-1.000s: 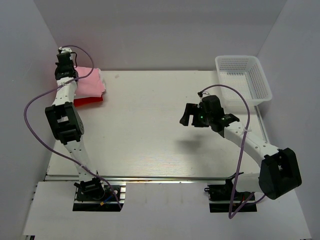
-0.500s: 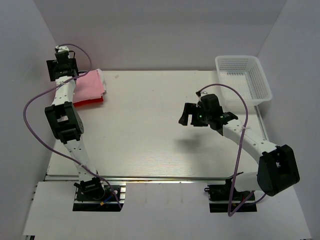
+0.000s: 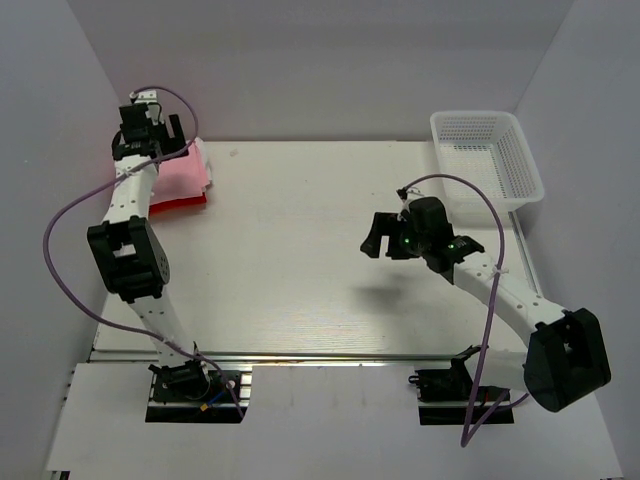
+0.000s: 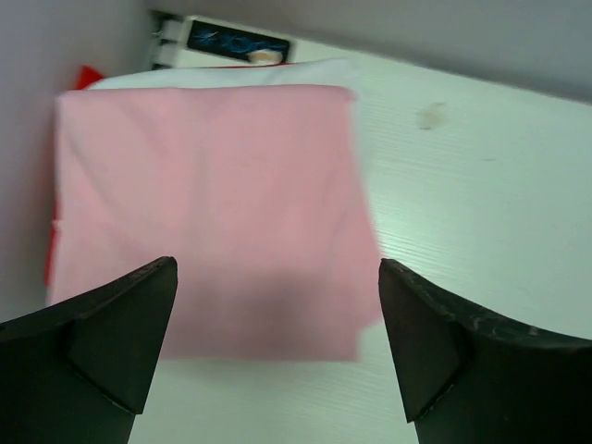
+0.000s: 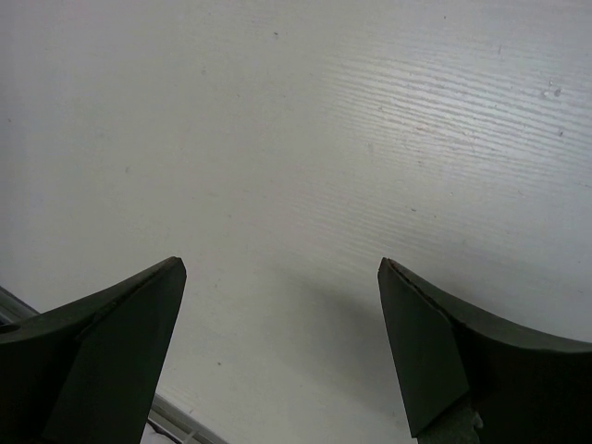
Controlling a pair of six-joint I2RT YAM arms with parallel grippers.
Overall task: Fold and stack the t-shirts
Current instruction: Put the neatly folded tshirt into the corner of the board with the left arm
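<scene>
The folded t-shirts lie stacked at the table's far left. The light pink t-shirt (image 3: 186, 172) (image 4: 208, 208) is on top. A white t-shirt (image 4: 236, 76) shows as a thin strip along its far edge. A red t-shirt (image 3: 180, 203) (image 4: 87, 76) peeks out underneath. My left gripper (image 3: 150, 138) (image 4: 276, 268) hovers open well above the pink shirt, toward its far edge, with nothing between its fingers. My right gripper (image 3: 378, 236) (image 5: 277, 264) hangs open over bare table right of the middle, far from the stack.
A white mesh basket (image 3: 487, 150) stands at the far right corner of the table. The left wall runs close beside the stack. A small label plate (image 4: 236, 43) sits at the table's back edge behind the shirts.
My left gripper has gone from shut to open, letting go of the pink shirt, which now lies flat on the stack. The right arm shifted slightly.
</scene>
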